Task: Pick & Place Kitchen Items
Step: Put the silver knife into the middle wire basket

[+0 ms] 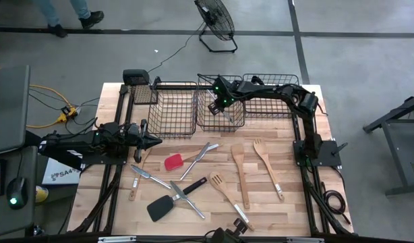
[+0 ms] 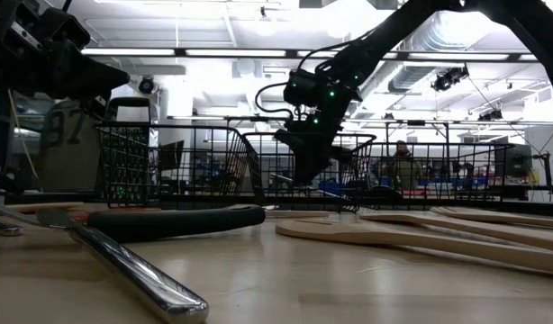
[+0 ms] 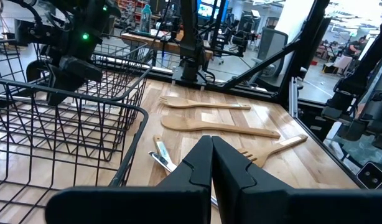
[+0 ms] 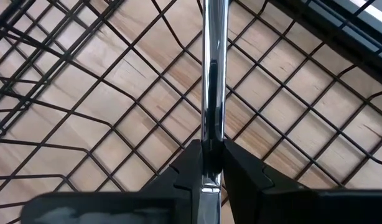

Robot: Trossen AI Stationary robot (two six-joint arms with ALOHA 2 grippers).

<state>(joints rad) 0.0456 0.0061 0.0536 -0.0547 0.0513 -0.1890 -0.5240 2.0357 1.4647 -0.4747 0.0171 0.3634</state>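
My right gripper [image 1: 217, 106] reaches over the middle black wire basket [image 1: 205, 123] and is shut on a silver metal utensil [image 4: 213, 74], seen over the basket's wire floor in the right wrist view. My left gripper [image 1: 153, 140] is shut and empty, above the table's left side, near the left basket [image 1: 173, 108]. On the table lie a red-headed spatula [image 1: 173, 162], silver cutlery [image 1: 201, 152], a black turner [image 1: 168, 204], a wooden spoon [image 1: 239, 167], a wooden fork-ended spoon [image 1: 268, 165] and a slotted wooden turner [image 1: 224, 189]. My right gripper pinches the silver utensil's slim shaft [image 4: 211, 134] between its two fingers [image 4: 241, 168]. The utensil lies crosswise to the fingers, sticking out on both sides. The fingers slant down into the middle basket from the far right. I cannot tell whether its far end touches the basket floor.
A third wire basket [image 1: 271, 94] stands at the far right, under the right arm. A knife [image 1: 143, 174] and more silver cutlery [image 1: 188, 196] lie at the near left. A floor fan [image 1: 217, 23] stands beyond the table's far edge, with a person's feet [image 1: 72, 23] farther left.
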